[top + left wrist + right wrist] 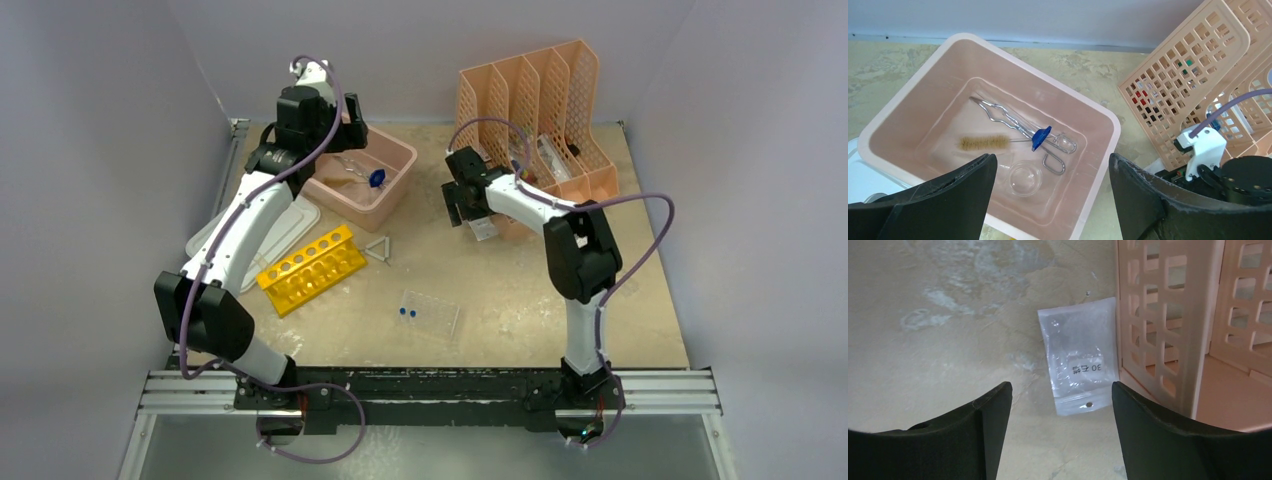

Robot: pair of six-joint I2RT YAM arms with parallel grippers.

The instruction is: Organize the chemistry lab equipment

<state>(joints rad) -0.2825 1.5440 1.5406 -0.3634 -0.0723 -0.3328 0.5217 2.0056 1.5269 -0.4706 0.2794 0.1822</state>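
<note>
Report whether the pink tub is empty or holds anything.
Not empty: the pink tub holds metal tongs, a brush and a small clear dish.

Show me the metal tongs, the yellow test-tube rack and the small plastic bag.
metal tongs (1004, 116): left wrist view, middle of the arms.
yellow test-tube rack (306, 257): top external view, holed top face.
small plastic bag (1075, 347): right wrist view, clear middle.

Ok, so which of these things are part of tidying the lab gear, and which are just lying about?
Part of the job:
yellow rack
wire triangle
clear tray
blue-capped vials
tongs, already in the tub

Just lying about:
pink tub
peach file holder
</note>
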